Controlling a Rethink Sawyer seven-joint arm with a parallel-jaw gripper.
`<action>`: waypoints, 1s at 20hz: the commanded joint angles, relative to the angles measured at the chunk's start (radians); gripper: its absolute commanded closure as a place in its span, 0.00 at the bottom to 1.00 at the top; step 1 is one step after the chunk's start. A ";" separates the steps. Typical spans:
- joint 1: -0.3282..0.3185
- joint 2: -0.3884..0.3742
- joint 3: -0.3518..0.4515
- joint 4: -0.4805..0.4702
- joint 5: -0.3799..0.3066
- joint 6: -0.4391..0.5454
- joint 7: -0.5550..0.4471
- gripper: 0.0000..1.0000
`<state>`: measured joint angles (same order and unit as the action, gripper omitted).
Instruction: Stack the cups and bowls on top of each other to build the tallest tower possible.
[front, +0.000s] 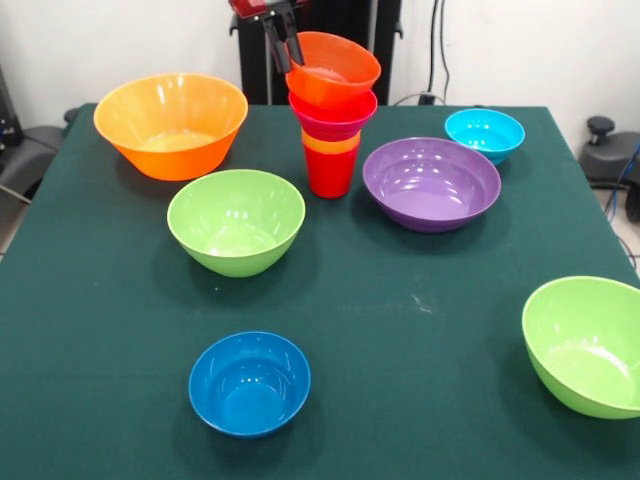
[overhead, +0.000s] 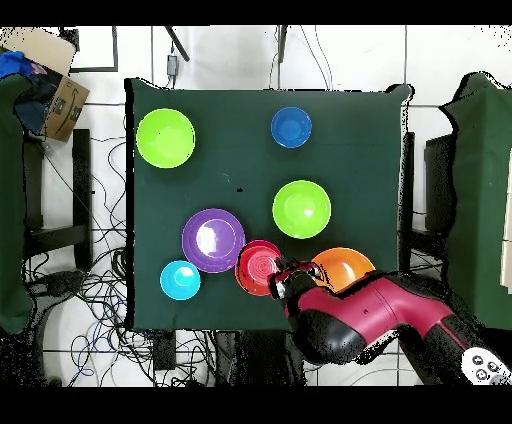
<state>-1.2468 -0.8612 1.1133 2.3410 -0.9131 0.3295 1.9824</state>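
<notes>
The tower (front: 331, 150) stands at the table's far middle: a red cup at the base, an orange cup in it, then a small pink bowl (front: 333, 113). An orange bowl (front: 334, 68) sits tilted on top. My gripper (front: 284, 48) comes down from above and is shut on that bowl's left rim. In the overhead view the tower (overhead: 256, 267) shows red beside my gripper (overhead: 283, 279). Loose on the table are a large yellow-orange bowl (front: 171, 125), two lime green bowls (front: 236, 220) (front: 585, 345), a purple bowl (front: 431, 183), a light blue bowl (front: 484, 134) and a dark blue bowl (front: 249, 382).
The green cloth table (front: 400, 320) ends just past the right green bowl. The purple bowl stands close to the tower's right and the yellow-orange bowl (overhead: 347, 266) lies partly under my arm. A cardboard box (overhead: 55, 85) and cables lie off the table.
</notes>
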 joint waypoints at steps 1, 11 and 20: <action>0.065 0.074 -0.060 0.033 -0.084 -0.047 -0.018 1.00; 0.087 0.084 -0.089 0.028 -0.095 -0.072 -0.004 1.00; 0.063 0.123 -0.086 0.006 -0.098 -0.051 -0.054 1.00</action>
<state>-1.2131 -0.8299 1.0667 2.3407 -0.9449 0.2859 1.9824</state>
